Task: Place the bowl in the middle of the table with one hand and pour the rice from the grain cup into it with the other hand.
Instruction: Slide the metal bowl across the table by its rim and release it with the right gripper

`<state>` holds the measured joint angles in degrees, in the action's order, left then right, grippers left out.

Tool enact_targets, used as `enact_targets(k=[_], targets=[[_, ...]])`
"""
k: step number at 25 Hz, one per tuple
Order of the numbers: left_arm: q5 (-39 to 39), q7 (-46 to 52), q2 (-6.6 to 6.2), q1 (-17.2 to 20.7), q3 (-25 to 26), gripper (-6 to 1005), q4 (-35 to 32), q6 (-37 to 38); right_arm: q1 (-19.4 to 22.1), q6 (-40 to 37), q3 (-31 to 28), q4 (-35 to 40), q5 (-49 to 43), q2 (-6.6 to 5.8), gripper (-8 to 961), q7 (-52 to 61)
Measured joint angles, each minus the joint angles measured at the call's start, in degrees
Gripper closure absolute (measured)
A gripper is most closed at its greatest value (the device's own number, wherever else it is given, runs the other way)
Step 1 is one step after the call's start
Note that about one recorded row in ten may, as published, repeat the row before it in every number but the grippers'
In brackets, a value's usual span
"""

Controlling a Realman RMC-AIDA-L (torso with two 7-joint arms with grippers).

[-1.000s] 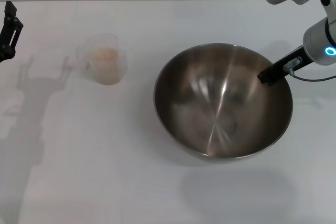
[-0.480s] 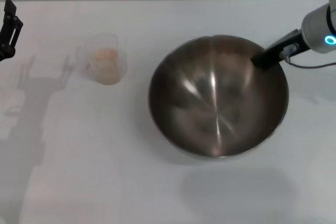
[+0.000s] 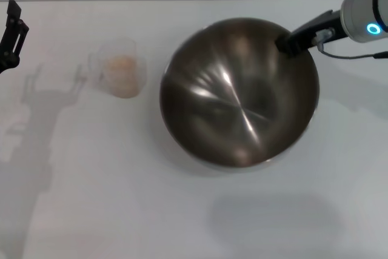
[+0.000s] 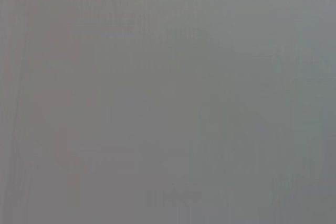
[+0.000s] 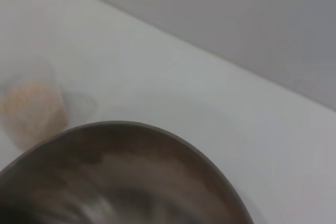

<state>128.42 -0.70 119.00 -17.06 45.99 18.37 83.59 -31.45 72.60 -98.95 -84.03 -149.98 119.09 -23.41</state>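
Centrally on the table (image 3: 91, 198), slightly right of its middle, the bowl (image 3: 239, 92) is seen tilted, its shiny inside turned toward the camera. Its far right rim is pinched by the right gripper (image 3: 290, 43), which reaches in from the upper right corner. Close by to the left, the grain cup (image 3: 121, 68) stands upright with the rice (image 3: 121, 65) inside. At the far left edge the left gripper (image 3: 11, 31) is held, its fingers spread apart.
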Motion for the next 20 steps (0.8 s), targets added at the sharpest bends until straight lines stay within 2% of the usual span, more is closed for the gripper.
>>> enact_targets(k=[11, 20], targets=[[0.23, -0.05, -0.07, -0.08, -0.04, 170, 0.00, 0.16, -1.71, -7.06, 1.35, 5.58, 3.75, 0.00, 927, -0.68], [0.25, -0.07, -0.09, -0.03, 0.03, 170, 0.00, 0.17, -3.39, -7.32, 1.66, 10.05, 3.34, -0.02, 929, 0.25]])
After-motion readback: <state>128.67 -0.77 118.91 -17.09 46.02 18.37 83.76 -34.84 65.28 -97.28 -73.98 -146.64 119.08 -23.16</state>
